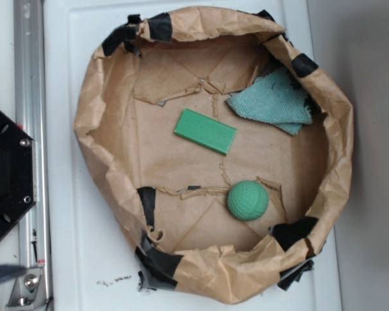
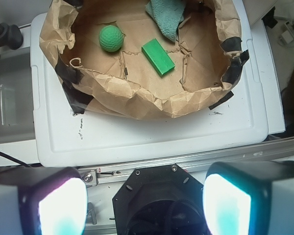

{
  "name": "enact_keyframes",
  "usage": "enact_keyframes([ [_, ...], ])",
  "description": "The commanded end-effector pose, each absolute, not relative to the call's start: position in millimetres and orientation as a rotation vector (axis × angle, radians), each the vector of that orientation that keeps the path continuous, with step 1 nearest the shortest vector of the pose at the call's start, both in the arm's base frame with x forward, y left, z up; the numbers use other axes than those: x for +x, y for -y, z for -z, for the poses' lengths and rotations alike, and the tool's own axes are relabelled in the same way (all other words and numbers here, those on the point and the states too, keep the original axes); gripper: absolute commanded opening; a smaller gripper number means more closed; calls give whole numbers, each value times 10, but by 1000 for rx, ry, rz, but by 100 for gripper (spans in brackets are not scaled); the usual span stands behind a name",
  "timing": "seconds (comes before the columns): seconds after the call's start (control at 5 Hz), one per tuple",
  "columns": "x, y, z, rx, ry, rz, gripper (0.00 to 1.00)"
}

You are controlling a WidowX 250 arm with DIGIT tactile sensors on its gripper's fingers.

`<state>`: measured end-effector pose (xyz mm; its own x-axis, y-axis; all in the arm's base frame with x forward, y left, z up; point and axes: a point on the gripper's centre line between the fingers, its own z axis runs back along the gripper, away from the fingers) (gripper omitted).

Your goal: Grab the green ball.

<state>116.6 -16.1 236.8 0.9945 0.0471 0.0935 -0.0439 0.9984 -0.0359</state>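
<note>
**Green ball sat in the paper nest, my pincer parked way back**

So from my wrist view, nearest thing was my own pincer (image 2: 144,205): both pads (image 2: 62,208) filled the bottom corners, glowing whitish-teal, spread wide with nothing between them. Open and empty, well short of anything worth grabbing.

Right under that gap was the black hexagonal base plate (image 2: 159,198), bolted by a silver rail (image 2: 196,161) that ran along the edge of the white worktop (image 2: 137,137). A few dark pen marks were scribbled on the white surface just in front of the paper.

Past that was the brown paper nest (image 2: 147,98), basically crumpled kraft paper bent up into a bowl shape, with strips of black tape (image 2: 73,93) holding the rim together in several places. The wall closest to me was wrinkly and slumped.

Inside, on the paper floor, the green ball (image 2: 110,38) sat towards the left side in my view, dimpled like a golf ball, touching nothing but the paper. Just beside it, with a clear gap, lay the green block (image 2: 158,57), flat and angled diagonally. Farthest off, a teal cloth (image 2: 166,14) was bunched up against the far wall, apart from the block.

The overhead view showed the same layout: ball (image 1: 247,200), block (image 1: 205,131) mid-floor, cloth (image 1: 272,100) by the rim.
</note>
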Motion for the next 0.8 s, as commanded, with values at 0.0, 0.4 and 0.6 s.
enact_keyframes([
  [0.0,1166,161,-2368,-34,94,-46,100],
  [0.4,1663,157,-1889,-138,130,-141,100],
  [0.6,1973,147,-1733,-210,173,-248,100],
])
